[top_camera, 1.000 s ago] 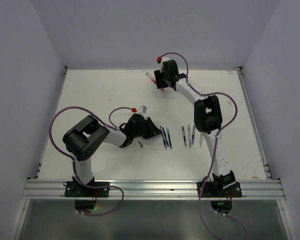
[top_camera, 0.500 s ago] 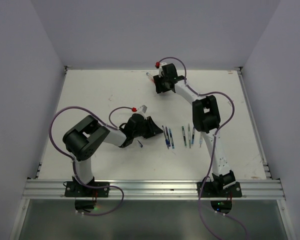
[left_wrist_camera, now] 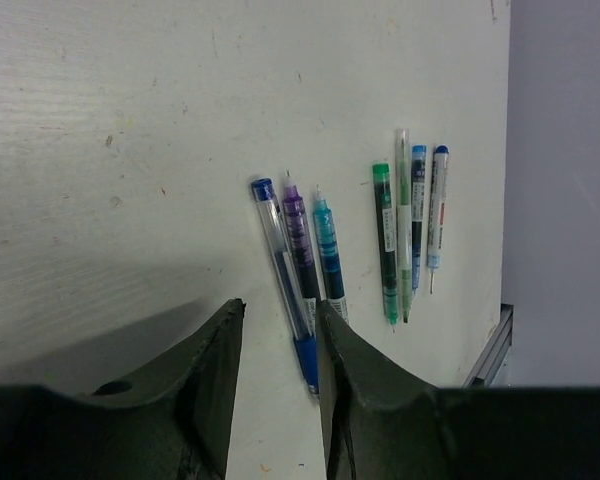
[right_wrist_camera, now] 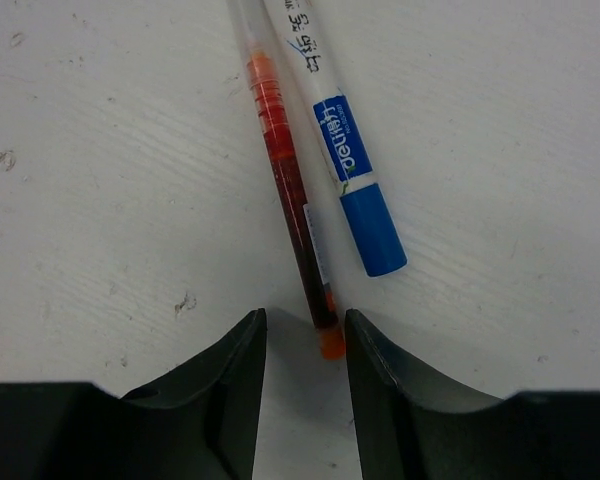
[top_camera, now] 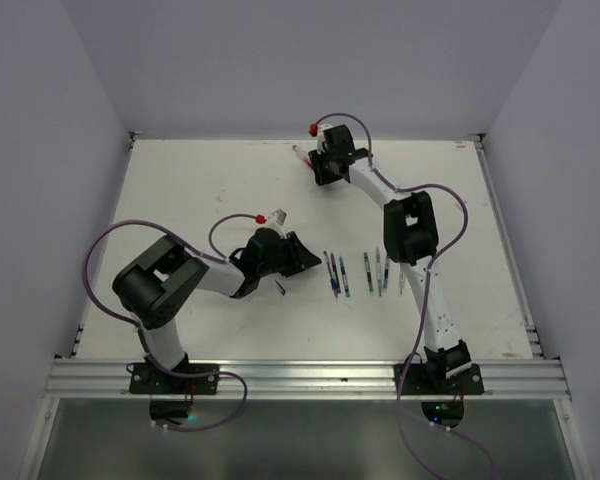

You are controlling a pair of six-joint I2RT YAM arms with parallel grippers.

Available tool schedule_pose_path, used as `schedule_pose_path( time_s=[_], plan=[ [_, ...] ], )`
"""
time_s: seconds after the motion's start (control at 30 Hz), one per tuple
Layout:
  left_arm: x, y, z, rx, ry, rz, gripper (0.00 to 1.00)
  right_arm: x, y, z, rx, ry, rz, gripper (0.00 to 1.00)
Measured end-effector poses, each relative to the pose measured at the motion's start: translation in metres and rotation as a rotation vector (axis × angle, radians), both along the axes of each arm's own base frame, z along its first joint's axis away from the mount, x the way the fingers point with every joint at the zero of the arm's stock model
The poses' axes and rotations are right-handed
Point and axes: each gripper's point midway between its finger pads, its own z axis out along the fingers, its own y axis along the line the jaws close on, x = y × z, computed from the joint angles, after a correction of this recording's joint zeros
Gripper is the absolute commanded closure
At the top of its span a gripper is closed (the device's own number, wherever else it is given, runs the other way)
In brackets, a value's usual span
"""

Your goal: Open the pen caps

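We count two caps clearly seated. A short blue cap (right_wrist_camera: 372,230) sits on the white labelled pen (right_wrist_camera: 315,90), and a dark blue cap (left_wrist_camera: 305,358) sits on the clear-barrelled pen (left_wrist_camera: 280,260).

The white labelled pen lies touching a red pen (right_wrist_camera: 290,200) at the far part of the surface (top_camera: 200,190). That makes two pens there. The right tool (right_wrist_camera: 303,320) stands over them, narrowly parted and holding nothing. The red pen's orange end lies in the mouth of the gap, with bare surface on its left and the right finger close beside it.

Seven more pens lie near mid-surface, making nine in all:
- The clear-barrelled pen lies in a close group of three with a purple pen (left_wrist_camera: 300,240) and a teal pen (left_wrist_camera: 327,245).
- Slightly apart is a group of four: a green pen (left_wrist_camera: 385,240), a pale green pen (left_wrist_camera: 403,220), a blue pen (left_wrist_camera: 418,215) and a white-and-blue pen (left_wrist_camera: 436,210).
- Several of these show bare writing points.

The left tool (left_wrist_camera: 280,310) is just short of the group of three, its gap narrow and empty. The dark blue cap is beside its right finger, and we cannot tell whether they touch.

One small dark piece (top_camera: 279,287) lies near that tool, too small for us to identify.

The surface is white and scuffed, with a metal rail (top_camera: 310,378) along its near edge. Pale grey walls (top_camera: 310,60) close it in on three sides.
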Motion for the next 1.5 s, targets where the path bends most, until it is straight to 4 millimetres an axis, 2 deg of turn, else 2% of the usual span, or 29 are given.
schedule_pose_path(
  time_s=[0.33, 0.43, 0.6, 0.73, 0.83, 0.93, 1.1, 1.2, 1.33, 1.4, 1.5],
  plan=[
    [0.004, 0.025, 0.019, -0.031, -0.041, 0.054, 0.60, 0.005, -0.001, -0.001, -0.044, -0.019, 0.037, 0.85],
    [0.011, 0.035, 0.035, -0.053, -0.071, 0.082, 0.60, 0.004, 0.002, -0.001, -0.054, -0.024, 0.052, 0.99],
    [0.030, 0.059, 0.066, -0.091, -0.132, 0.151, 0.60, 0.003, 0.009, -0.001, -0.077, -0.060, 0.082, 1.00],
    [0.045, 0.082, 0.091, -0.112, -0.188, 0.214, 0.60, -0.009, 0.020, 0.000, -0.099, -0.085, 0.130, 1.00],
    [0.047, 0.091, 0.100, -0.116, -0.207, 0.235, 0.60, -0.026, 0.031, 0.000, -0.112, -0.088, 0.172, 1.00],
    [0.044, 0.097, 0.100, -0.107, -0.200, 0.243, 0.60, -0.045, 0.037, 0.000, -0.114, -0.077, 0.202, 1.00],
    [0.050, 0.117, 0.101, -0.087, -0.199, 0.281, 0.59, -0.099, 0.026, 0.003, -0.104, -0.016, 0.212, 1.00],
    [0.054, 0.131, 0.103, -0.079, -0.200, 0.308, 0.59, -0.136, 0.017, 0.017, -0.055, 0.016, 0.201, 1.00],
    [0.056, 0.141, 0.104, -0.072, -0.202, 0.313, 0.58, -0.185, 0.013, 0.046, 0.038, 0.007, 0.195, 1.00],
    [0.055, 0.141, 0.104, -0.073, -0.196, 0.301, 0.58, -0.206, 0.020, 0.059, 0.069, -0.002, 0.216, 1.00],
    [0.050, 0.137, 0.104, -0.080, -0.185, 0.271, 0.52, -0.240, 0.042, 0.075, 0.128, -0.012, 0.274, 1.00]
  ],
)
